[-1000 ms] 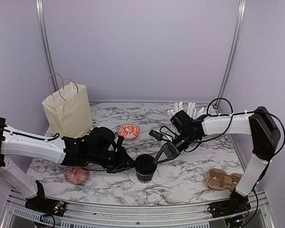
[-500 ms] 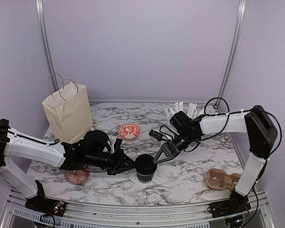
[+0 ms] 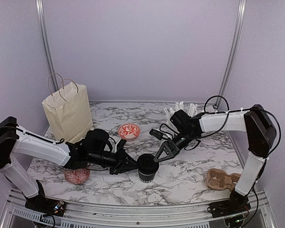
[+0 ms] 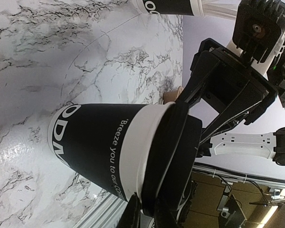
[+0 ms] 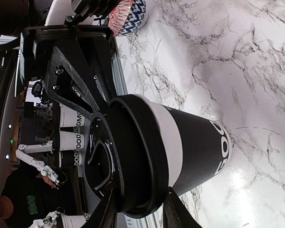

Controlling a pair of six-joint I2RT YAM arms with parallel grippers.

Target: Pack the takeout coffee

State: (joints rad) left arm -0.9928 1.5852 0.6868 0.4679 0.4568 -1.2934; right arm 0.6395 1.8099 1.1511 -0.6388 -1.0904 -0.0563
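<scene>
Lavender walls are closing in the marbled tabletop (image 3: pixel 190 176) you are working over. Your cup (image 3: pixel 146 174) is standing upright near the middle of the front half, with its lid (image 3: pixel 147 160) sitting on top. In the left wrist view the lid is lying a little crooked over the white rim.

Your left gripper (image 3: pixel 131 164) is reaching in from the left, low and nearly level. It is almost closed, pinching the lid's edge where it meets the rim. Only the tips of its fingers (image 4: pixel 161 219) are showing at the bottom of that view.

Your right gripper (image 3: pixel 157 156) is coming in from the right and slanting down to the same lid. Its fingers (image 5: pixel 173 210) are bracketing the lid's edge and the white band below it, one on the lid's top side and one against the band, so it is clamping the lid onto the cup.

Behind your left arm a paper bag (image 3: pixel 69 114) is standing upright at the back left. A red-and-white bowl (image 3: pixel 128 131) is sitting just behind the cup, apart from it. Another patterned bowl (image 3: pixel 76 176) is lying under your left forearm near the front edge. A straw-filled cup (image 3: pixel 181 109) is standing behind your right wrist, and a cardboard cup carrier (image 3: pixel 222 179) is lying at the front right.
</scene>
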